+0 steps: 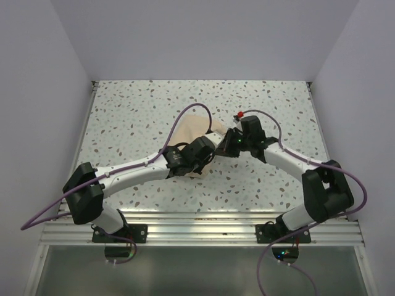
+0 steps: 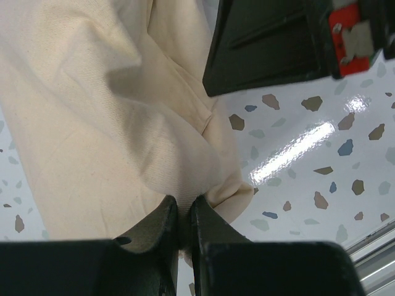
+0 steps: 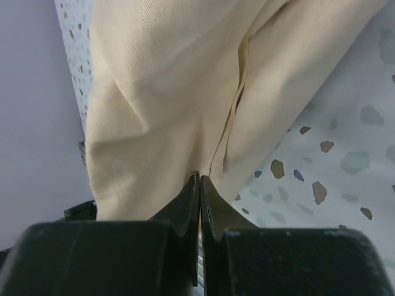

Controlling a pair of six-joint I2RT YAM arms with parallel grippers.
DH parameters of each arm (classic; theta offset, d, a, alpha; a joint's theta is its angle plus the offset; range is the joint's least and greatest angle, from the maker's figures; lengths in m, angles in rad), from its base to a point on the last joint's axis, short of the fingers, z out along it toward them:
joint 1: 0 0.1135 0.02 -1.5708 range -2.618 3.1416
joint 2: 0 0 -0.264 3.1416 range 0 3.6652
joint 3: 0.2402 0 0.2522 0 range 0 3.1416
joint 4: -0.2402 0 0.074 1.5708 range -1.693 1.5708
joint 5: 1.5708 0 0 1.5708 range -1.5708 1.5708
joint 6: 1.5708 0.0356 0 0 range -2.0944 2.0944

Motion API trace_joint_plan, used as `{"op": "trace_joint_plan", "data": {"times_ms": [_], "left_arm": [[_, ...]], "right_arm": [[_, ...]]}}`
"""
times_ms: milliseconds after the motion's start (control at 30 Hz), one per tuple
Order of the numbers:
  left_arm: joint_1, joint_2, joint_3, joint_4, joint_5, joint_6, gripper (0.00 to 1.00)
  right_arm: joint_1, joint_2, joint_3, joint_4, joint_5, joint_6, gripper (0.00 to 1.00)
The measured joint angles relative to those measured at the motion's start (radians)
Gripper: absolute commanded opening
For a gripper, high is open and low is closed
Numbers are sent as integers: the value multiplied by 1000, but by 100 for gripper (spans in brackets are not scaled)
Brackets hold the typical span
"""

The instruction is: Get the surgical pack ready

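The jaws of the left gripper (image 2: 184, 225) stand only a narrow slit apart, and a fold of the large tan woven cloth (image 2: 105, 117) is pinched in that slit. The jaws of the right gripper (image 3: 199, 196) are pressed fully together. The folds of the cloth (image 3: 166, 92) run down to their tips, so they appear to hold a thin edge of it.

The white speckled table (image 1: 136, 117) takes most of the top view. The cloth (image 1: 192, 127) lies about in the middle of it, a little to the left, between the two wrists. Its far part and a bit of its near edge show there, because the left gripper (image 1: 210, 151) and the right gripper (image 1: 227, 145) cover the rest.

In the wrist views the cloth is a pale cream-tan with a fine even weave and a matt surface. It is gathered, not flat: soft, broad folds spread away from each pair of fingers. In the left wrist view a doubled edge like a hem runs along its right side, and the lower corner rests near the table. In the right wrist view a long seam-like crease falls toward the fingertips.

A ribbed aluminium rail (image 1: 197, 231) runs along the near edge. Thin purple cables (image 1: 196, 108) arch over the arms. A small red part (image 1: 240, 114) sits on the right wrist.
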Motion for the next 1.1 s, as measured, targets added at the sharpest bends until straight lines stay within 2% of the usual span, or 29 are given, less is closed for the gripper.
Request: {"op": "trace_joint_plan", "data": {"times_ms": [167, 367, 600, 700, 833, 1000, 1067, 1100], "left_arm": [[0, 0, 0, 0, 1, 0, 0], [0, 0, 1, -2, 7, 0, 0], [0, 5, 1, -16, 13, 0, 0], [1, 5, 1, -16, 11, 0, 0], [0, 4, 1, -15, 14, -2, 0], [0, -28, -29, -2, 18, -18, 1], [0, -51, -56, 0, 27, -21, 14], [0, -62, -69, 3, 32, -22, 29]], "right_arm": [[69, 56, -23, 46, -11, 17, 0], [148, 185, -23, 203, -10, 106, 0], [180, 329, -65, 535, 8, 290, 0], [179, 345, -72, 596, 12, 317, 0], [160, 301, -73, 500, 32, 290, 0], [75, 124, -59, 204, 64, 176, 0], [40, 55, -48, 105, 72, 128, 0], [23, 24, -44, 64, 74, 105, 0]]}}
